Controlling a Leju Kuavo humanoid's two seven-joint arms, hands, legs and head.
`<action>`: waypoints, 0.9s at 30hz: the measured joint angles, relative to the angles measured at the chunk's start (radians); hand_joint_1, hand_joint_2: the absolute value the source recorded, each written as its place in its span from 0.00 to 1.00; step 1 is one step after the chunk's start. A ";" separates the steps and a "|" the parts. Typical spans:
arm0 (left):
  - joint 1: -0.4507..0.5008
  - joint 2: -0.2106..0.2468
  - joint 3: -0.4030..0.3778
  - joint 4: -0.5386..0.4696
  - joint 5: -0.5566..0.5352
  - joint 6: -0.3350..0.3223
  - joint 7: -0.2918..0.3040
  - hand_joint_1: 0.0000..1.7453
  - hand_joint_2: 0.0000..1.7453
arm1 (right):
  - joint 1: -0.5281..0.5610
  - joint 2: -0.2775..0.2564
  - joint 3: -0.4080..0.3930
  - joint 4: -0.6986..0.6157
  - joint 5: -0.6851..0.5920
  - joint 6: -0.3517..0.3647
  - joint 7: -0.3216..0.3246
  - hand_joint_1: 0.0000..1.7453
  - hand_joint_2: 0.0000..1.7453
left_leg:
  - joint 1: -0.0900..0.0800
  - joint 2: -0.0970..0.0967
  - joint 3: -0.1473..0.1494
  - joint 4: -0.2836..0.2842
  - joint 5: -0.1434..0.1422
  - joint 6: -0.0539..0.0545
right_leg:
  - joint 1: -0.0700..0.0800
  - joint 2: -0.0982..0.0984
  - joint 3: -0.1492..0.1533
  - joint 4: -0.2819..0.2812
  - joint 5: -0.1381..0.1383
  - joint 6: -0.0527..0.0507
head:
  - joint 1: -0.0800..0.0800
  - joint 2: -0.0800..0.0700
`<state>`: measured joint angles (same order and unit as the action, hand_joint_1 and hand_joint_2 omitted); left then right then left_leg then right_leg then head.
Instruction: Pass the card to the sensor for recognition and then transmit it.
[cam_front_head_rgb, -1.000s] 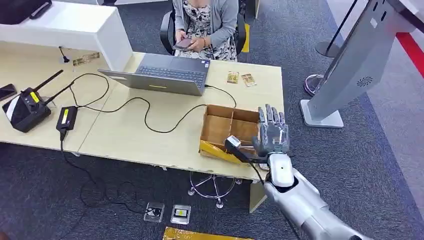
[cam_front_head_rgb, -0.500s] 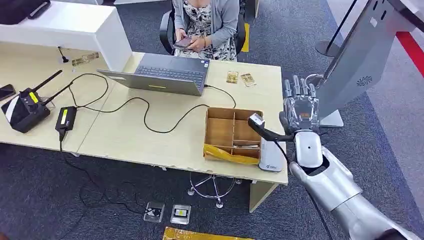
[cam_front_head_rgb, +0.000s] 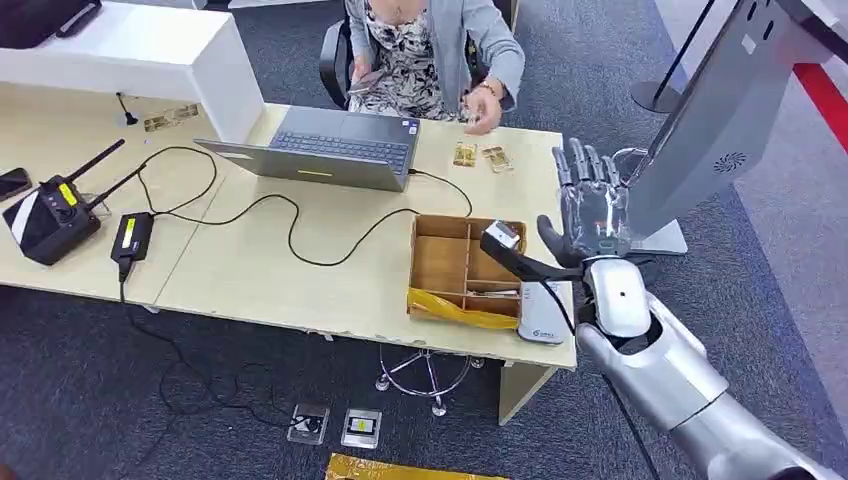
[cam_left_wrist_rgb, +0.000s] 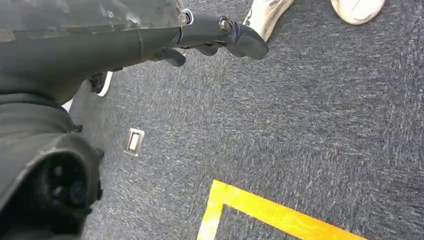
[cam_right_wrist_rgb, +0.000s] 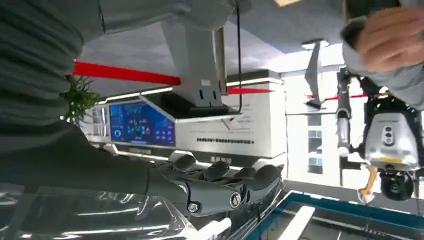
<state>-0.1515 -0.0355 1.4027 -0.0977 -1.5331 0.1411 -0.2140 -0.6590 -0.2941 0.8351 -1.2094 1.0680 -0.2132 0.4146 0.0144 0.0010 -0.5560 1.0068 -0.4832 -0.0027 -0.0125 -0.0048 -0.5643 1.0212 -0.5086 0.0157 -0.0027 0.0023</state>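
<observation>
The desk (cam_front_head_rgb: 300, 270) is seen carrying a laptop (cam_front_head_rgb: 335, 150) at twelve o'clock and a divided cardboard box (cam_front_head_rgb: 465, 265) near its right edge. A white card reader (cam_front_head_rgb: 542, 315), probably the sensor, lies just beside the box at three o'clock. The right robot hand (cam_front_head_rgb: 590, 215) is raised past the desk edge, fingers extended. Whether a card is pressed against it cannot be told; it is likely being offered to the seated person (cam_front_head_rgb: 430, 50). The left robot hand (cam_left_wrist_rgb: 210, 35) hangs over carpet with its fingers open, nothing held.
</observation>
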 joint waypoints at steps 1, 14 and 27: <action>0.000 0.000 0.000 0.000 0.003 0.000 0.000 0.00 0.00 | 0.013 0.000 0.002 -0.022 -0.022 0.006 -0.005 0.00 1.00 | 0.000 0.000 0.000 0.000 0.000 0.000 | 0.000 0.000 0.000 0.000 0.000 0.000 | 0.000 0.000; 0.000 0.000 0.002 0.000 0.015 0.005 0.003 0.00 0.00 | 0.154 -0.055 0.049 -0.334 -0.153 0.045 0.004 0.00 1.00 | 0.000 0.000 0.000 0.000 0.000 0.000 | 0.000 0.000 0.000 0.000 0.000 0.000 | 0.000 0.000; 0.000 0.000 0.002 0.000 0.006 0.010 -0.007 0.00 0.00 | 0.209 -0.097 0.080 -0.486 -0.156 0.043 0.034 0.00 1.00 | 0.000 0.000 -0.001 0.000 0.000 0.000 | 0.000 0.000 -0.001 0.000 0.000 0.000 | 0.000 0.000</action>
<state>-0.1512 -0.0351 1.4046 -0.0977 -1.5270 0.1511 -0.2209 -0.4505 -0.3910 0.9152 -1.6953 0.9121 -0.1706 0.4490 0.0144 0.0010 -0.5565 1.0066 -0.4835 -0.0030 -0.0125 -0.0047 -0.5649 1.0210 -0.5090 0.0152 -0.0023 0.0023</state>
